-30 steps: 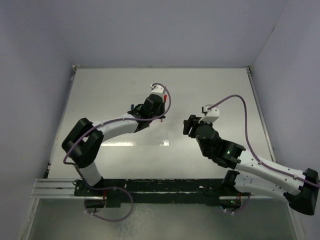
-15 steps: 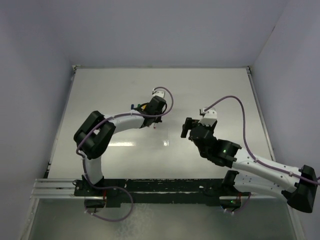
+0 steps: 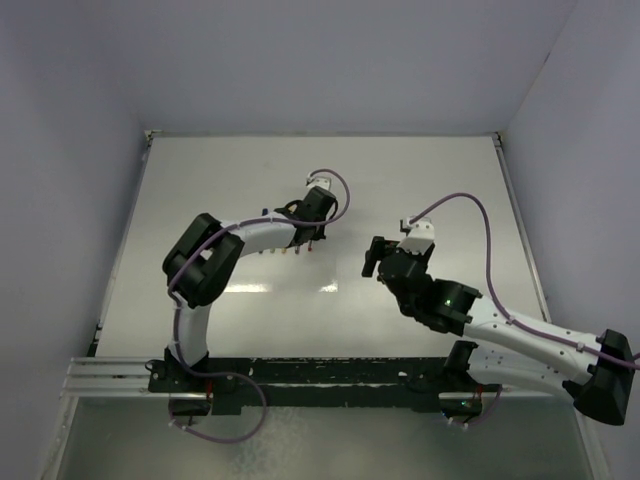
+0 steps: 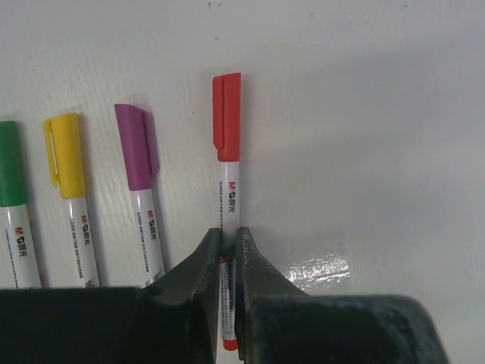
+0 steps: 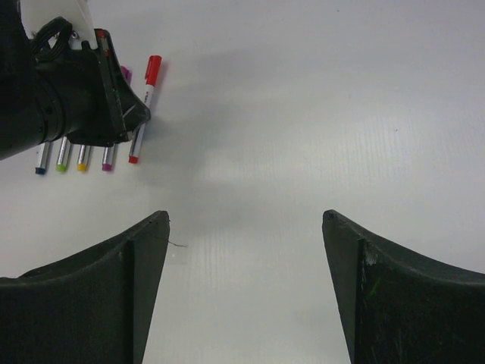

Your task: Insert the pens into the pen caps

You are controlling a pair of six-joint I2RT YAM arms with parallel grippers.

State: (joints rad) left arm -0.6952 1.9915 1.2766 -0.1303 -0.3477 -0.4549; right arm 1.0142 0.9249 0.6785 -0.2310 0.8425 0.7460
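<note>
M&G lettering on red-capped pen [image 4: 229, 197], clamped in left gripper [image 4: 228, 236]; right gripper [image 5: 244, 220] agape, empty.

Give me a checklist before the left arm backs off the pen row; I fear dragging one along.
1. red cap seated on red pen: ok.
2. left gripper free of the red pen: not ok, its fingers pinch the barrel.
3. purple pen, yellow pen, green pen capped: ok.
4. blue pen capped: cannot tell, its top is hidden.
5. right gripper open, empty: ok.
</note>
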